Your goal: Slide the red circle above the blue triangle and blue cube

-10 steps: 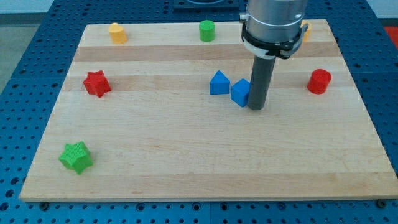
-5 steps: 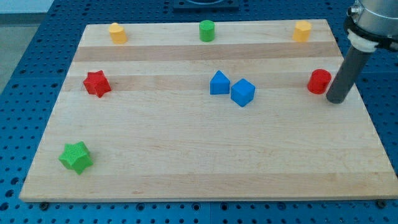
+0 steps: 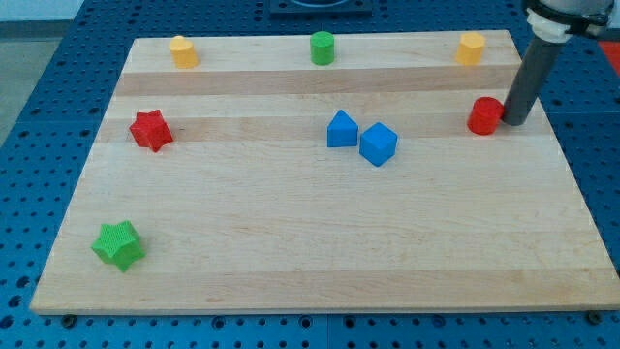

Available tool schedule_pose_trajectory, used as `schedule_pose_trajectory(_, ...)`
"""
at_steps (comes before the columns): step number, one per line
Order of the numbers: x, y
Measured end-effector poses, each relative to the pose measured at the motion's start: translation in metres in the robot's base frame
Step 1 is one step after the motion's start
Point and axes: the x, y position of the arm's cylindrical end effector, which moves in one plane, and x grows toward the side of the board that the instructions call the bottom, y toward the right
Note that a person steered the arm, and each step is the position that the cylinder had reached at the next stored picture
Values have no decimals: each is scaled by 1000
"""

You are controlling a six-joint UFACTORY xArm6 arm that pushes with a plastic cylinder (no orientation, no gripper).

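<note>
The red circle (image 3: pixel 484 115) is a short red cylinder near the board's right edge. My tip (image 3: pixel 514 121) touches its right side. The blue triangle (image 3: pixel 341 129) and the blue cube (image 3: pixel 378 143) sit side by side and touching near the board's middle, well to the left of the red circle and slightly lower in the view.
A red star (image 3: pixel 151 130) lies at the left. A green star (image 3: pixel 118 243) lies at the bottom left. Along the top edge stand a yellow block (image 3: pixel 182 50), a green cylinder (image 3: pixel 323 47) and another yellow block (image 3: pixel 471 47). The wooden board (image 3: pixel 291 252) rests on a blue perforated table.
My tip swung from beside the blue cube to the right of the red circle, then moved up and left against it. The red circle has shifted up and to the left.
</note>
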Motion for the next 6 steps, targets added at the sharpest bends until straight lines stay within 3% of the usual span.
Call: schedule_pose_trajectory(6, 0, -109)
